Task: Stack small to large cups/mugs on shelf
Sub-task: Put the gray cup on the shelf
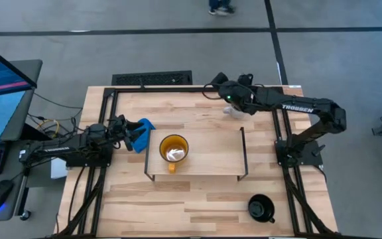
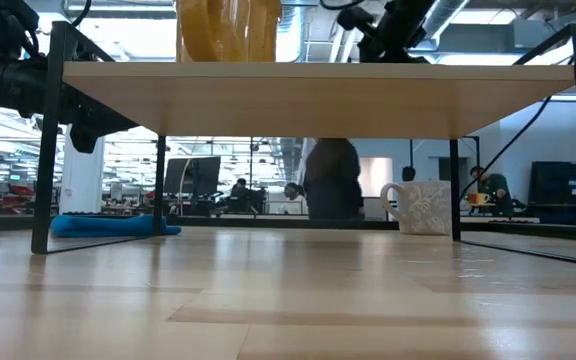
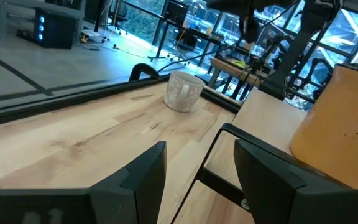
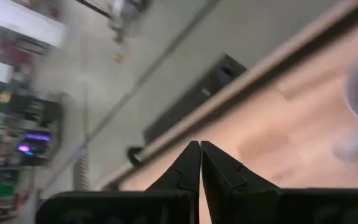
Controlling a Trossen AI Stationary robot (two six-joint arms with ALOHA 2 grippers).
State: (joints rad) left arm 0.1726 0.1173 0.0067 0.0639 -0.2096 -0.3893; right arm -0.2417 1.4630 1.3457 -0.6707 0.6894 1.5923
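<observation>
**Mugs: one on the shelf, two left on the table**

Mugs are found in three places. The yellow-orange mug (image 1: 174, 150) has been set on the shelf (image 1: 211, 159), toward its left end, with something pale visible inside it; whether that is a smaller cup cannot be told. The pale grey-white mug (image 3: 183, 91) is seen standing on the tabletop (image 1: 197, 206) beyond the shelf's far edge, near the right arm. The glossy black mug (image 1: 260, 207) is left on the table's near right part, well apart from the shelf. The task is therefore judged to be at an early stage: at most one mug is placed, and two remain to be brought and nested.

The right gripper (image 4: 200, 163) is held above the table's far side, close to the pale mug; its fingers are pressed together at the tips and nothing is held between them. The left gripper (image 3: 194, 177) is kept just beside the shelf's left end, next to a blue cloth (image 1: 144, 126), with its fingers spread apart and nothing grasped.
</observation>
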